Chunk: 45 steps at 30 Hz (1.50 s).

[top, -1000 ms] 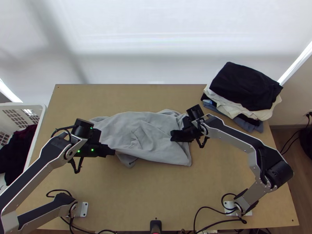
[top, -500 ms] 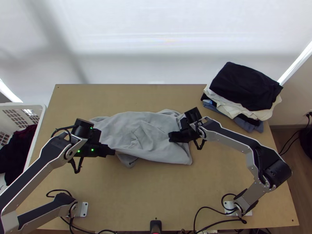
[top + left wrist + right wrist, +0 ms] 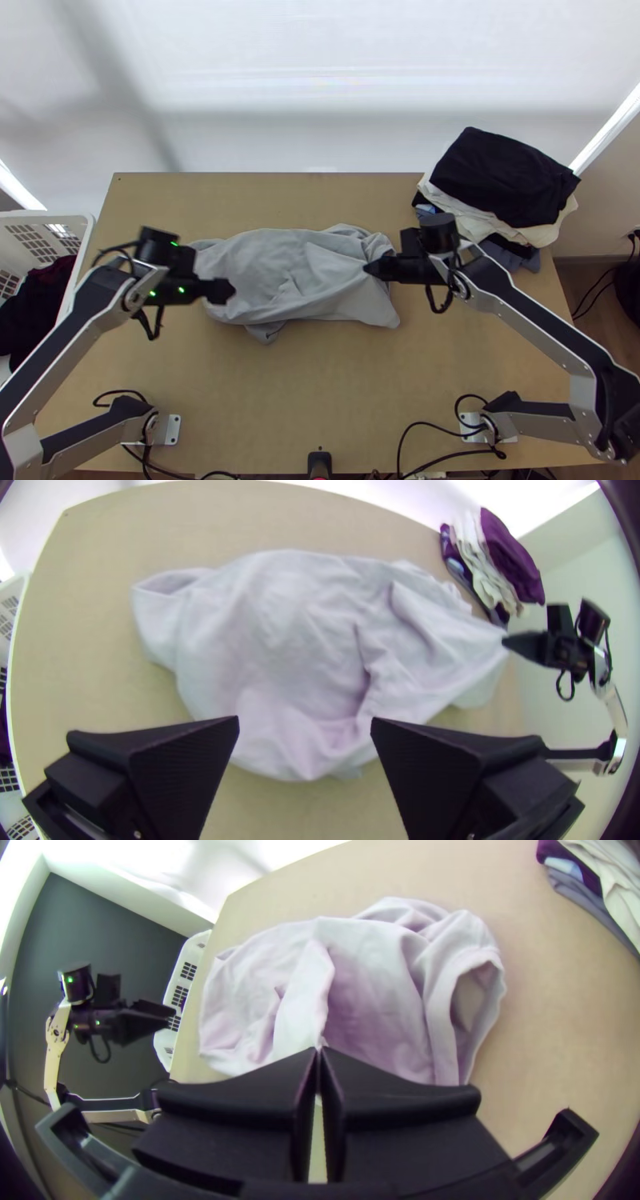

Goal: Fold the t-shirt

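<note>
Item, one t-shirt (image 3: 280, 264), pale grey, lying rumpled and bunched lengthwise from side to side across the middle of the table (image 3: 320, 384), its surface creased, with an opening with a banded edge at the end nearer the right arm. Item, one left gripper (image 3: 226, 291), black, over the end of the shirt nearer the left arm; in the left wrist view its two fingers (image 3: 180, 767) stand wide apart, released, with cloth seen between and beyond them. Item, one right gripper (image 3: 372, 268), black, at the shirt's other end, clenched on a small pinch of the cloth (a mere tuft, by the look of it), which is drawn up into a ridge, with creases running out from the tips. Item, one pile of clothes (image 3: 504, 180), at the table's far right corner: black on top, cream beneath, blue and black lower down. Item, one white basket (image 3: 50, 215), with slotted walls, just beside the table's left edge, holding dark clothes (image 3: 32, 308). Item, black cables (image 3: 412, 436), loosely curved near the right arm's base.
</note>
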### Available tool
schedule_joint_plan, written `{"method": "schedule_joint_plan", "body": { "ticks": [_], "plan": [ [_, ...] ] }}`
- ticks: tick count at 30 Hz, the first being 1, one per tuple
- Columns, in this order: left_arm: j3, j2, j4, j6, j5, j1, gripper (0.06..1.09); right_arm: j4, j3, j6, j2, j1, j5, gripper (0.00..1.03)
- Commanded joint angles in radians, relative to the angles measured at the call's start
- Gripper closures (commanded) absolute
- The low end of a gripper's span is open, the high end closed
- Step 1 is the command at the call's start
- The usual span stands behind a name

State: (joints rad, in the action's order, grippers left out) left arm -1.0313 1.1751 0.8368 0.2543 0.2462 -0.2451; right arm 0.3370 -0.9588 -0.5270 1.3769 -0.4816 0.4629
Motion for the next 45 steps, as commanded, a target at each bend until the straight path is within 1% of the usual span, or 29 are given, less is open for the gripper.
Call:
{"method": "schedule_joint_plan", "body": {
  "ticks": [1,5,6,8,10,11,15,17,23,26,31,36,41,45],
  "plan": [
    [-0.05,0.063,-0.008,-0.066,-0.001,0.127,0.09,0.02,0.055,-0.019,-0.044,0.024,-0.013,1.0],
    [-0.136,0.169,0.005,-0.102,0.001,0.267,0.1,0.031,0.066,-0.019,-0.079,0.037,-0.026,1.0],
    [-0.162,0.204,0.008,-0.102,0.016,0.3,0.1,0.033,0.066,-0.019,-0.088,0.037,-0.032,1.0],
    [-0.216,0.27,0.016,-0.122,0.074,0.369,0.1,0.039,0.068,-0.019,-0.098,0.04,-0.044,1.0],
    [-0.259,0.33,0.03,-0.122,0.096,0.411,0.1,0.045,0.068,-0.019,-0.102,0.04,-0.052,1.0],
    [-0.271,0.351,0.035,-0.122,0.12,0.431,0.1,0.046,0.068,-0.019,-0.105,0.04,-0.058,1.0],
    [-0.302,0.4,0.058,-0.138,0.159,0.446,0.1,0.053,0.051,-0.019,-0.122,0.061,-0.07,1.0],
    [-0.302,0.403,0.059,-0.139,0.16,0.445,0.1,0.053,0.032,-0.019,-0.137,0.084,-0.078,1.0],
    [-0.302,0.396,0.061,-0.133,0.219,0.425,0.1,0.022,-0.014,-0.004,-0.191,0.146,-0.181,1.0],
    [-0.302,0.396,0.067,-0.13,0.225,0.392,0.1,0.011,-0.014,0.013,-0.199,0.196,-0.21,1.0],
    [-0.299,0.386,0.074,-0.128,0.226,0.331,0.1,-0.023,-0.003,0.013,-0.211,0.271,-0.25,1.0],
    [-0.288,0.373,0.076,-0.124,0.226,0.283,0.1,-0.038,0.029,0.009,-0.234,0.271,-0.277,1.0],
    [-0.22,0.354,0.077,-0.202,0.212,0.268,0.1,-0.044,0.035,0.007,-0.239,0.264,-0.294,1.0],
    [-0.176,0.353,0.114,-0.296,0.14,0.28,0.1,-0.044,0.034,0.005,-0.243,0.261,-0.296,1.0]
  ]
}}
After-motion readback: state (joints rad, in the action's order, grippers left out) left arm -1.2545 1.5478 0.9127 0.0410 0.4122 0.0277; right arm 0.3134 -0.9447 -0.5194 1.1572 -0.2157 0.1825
